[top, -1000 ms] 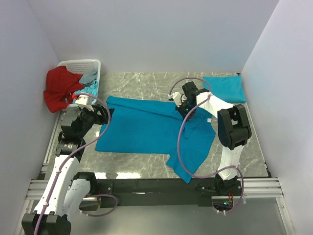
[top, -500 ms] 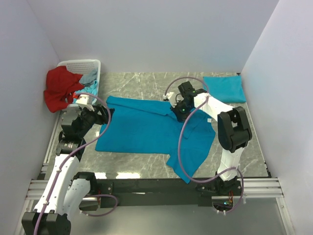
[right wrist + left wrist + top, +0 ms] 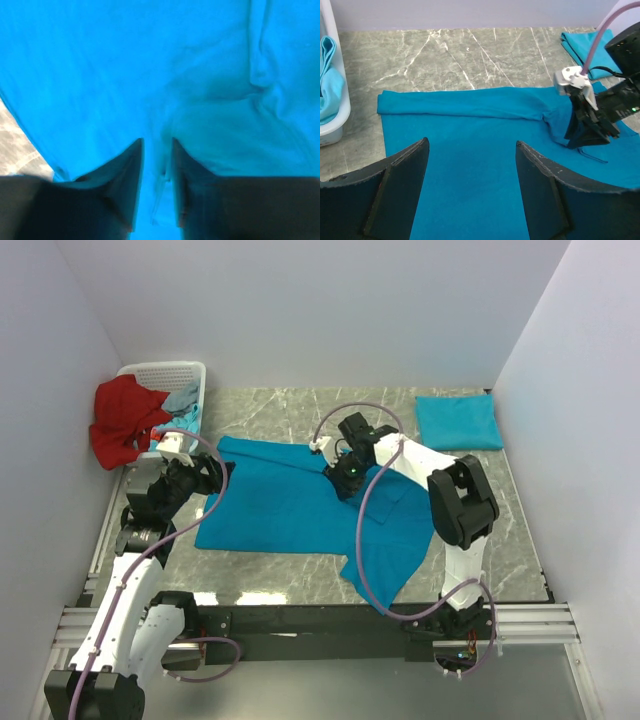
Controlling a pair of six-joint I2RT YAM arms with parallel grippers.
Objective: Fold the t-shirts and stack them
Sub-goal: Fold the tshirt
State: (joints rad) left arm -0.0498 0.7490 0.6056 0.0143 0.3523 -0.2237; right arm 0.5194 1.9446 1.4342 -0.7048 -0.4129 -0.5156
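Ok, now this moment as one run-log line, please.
left fingers: open, over spread t-shirt | right fingers: slightly apart, at its folded edge | stack: one folded t-shirt

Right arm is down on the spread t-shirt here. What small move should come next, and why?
Probably close the right gripper on the cloth at its fingertips. Its fingers are only narrowly parted with a cloth ridge between them, and the far edge already lies folded over, so closing now should catch the cloth.
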